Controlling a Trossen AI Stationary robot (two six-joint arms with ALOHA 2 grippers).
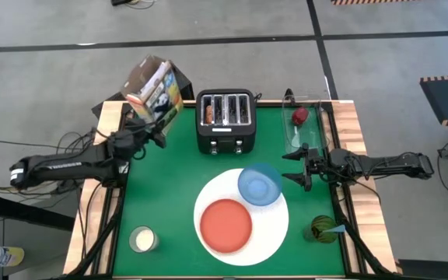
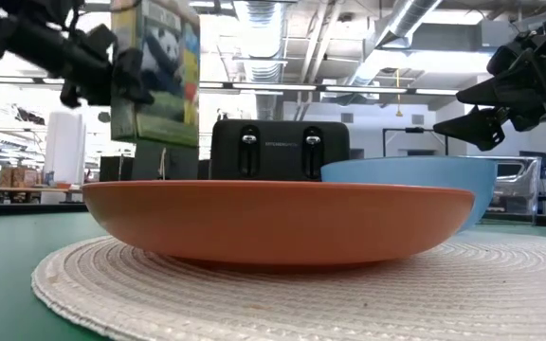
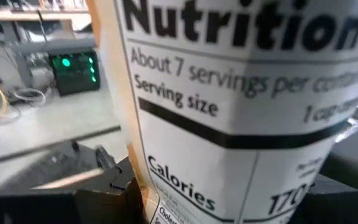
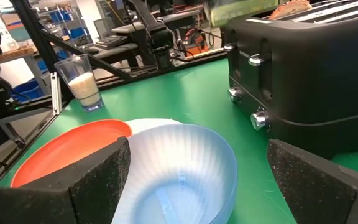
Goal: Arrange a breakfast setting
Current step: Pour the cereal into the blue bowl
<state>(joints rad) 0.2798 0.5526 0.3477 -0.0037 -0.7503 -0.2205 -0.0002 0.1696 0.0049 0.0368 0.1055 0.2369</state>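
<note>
My left gripper (image 1: 155,134) is shut on a panda cereal box (image 1: 155,93), held above the table's far left corner; the box also shows in the low view (image 2: 159,71). My right gripper (image 1: 295,167) is open and empty, just right of the small blue bowl (image 1: 259,184). The bowl and the red-orange plate (image 1: 225,225) rest on a large round white woven mat (image 1: 274,233). A bagel (image 4: 291,7) sticks out of the black toaster (image 1: 225,120). A dark red piece (image 1: 299,117) lies in a clear tray. The blue-handled spoon (image 1: 334,229) stands in a green cup. No cereal shows. My left gripper pinches the cereal box between its two fingers (image 3: 107,186), near its lower end, with the nutrition side panel (image 3: 229,112) facing the wrist. The fingers come level from the table's left side. The box is lifted clear of the table, its open top tilted.
A glass of milk (image 1: 142,239) stands at the near left. The green cup (image 1: 320,231) stands at the near right. The clear tray (image 1: 306,128) lies at the far right beside the toaster. Bare green table lies between the toaster and the mat.
</note>
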